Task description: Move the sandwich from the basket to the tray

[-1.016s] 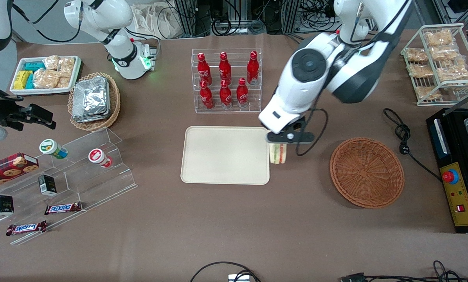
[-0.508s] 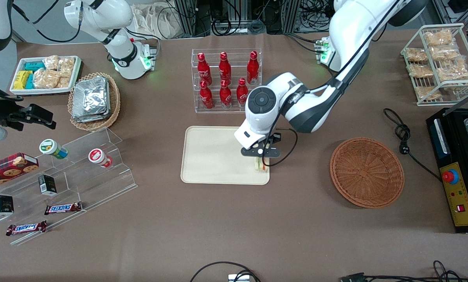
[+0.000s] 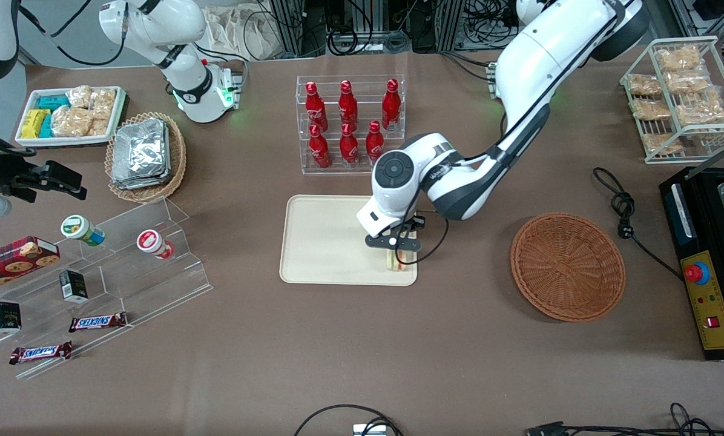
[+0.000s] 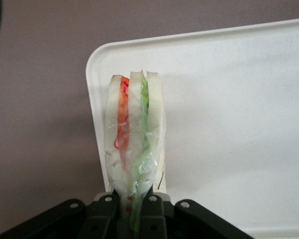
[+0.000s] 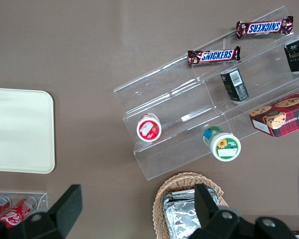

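**Lowering the sandwich onto the tray**

I have the gripper (image 3: 398,251) clamped on the sandwich (image 3: 399,261), low over the tray (image 3: 325,242) at its corner nearest the basket (image 3: 568,266). The basket sits empty. I judge only set-down and release remain.

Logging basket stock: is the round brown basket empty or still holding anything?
Empty: the basket shows only bare weave. The gripper holds the sandwich over the tray.
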Controlling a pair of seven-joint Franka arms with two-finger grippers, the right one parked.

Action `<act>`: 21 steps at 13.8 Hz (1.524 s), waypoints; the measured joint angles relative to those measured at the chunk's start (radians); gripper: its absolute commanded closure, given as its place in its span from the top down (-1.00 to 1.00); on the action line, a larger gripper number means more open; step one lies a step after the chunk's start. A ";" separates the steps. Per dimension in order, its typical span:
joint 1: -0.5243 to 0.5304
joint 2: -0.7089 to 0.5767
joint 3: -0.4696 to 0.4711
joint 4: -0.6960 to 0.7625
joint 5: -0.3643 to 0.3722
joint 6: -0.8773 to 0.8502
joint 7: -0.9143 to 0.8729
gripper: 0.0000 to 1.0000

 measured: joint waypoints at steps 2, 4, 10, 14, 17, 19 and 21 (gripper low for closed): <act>-0.021 0.019 0.004 0.000 0.037 0.007 -0.045 0.15; -0.023 0.024 0.007 0.000 0.041 0.014 -0.051 0.99; -0.020 0.020 0.013 0.006 0.040 0.019 -0.118 1.00; 0.019 -0.055 0.007 0.026 -0.027 -0.016 -0.177 1.00; 0.100 -0.175 0.004 0.032 -0.167 -0.113 -0.076 1.00; 0.165 -0.256 0.004 0.032 -0.235 -0.165 0.003 1.00; 0.223 -0.323 0.005 0.032 -0.277 -0.232 0.064 1.00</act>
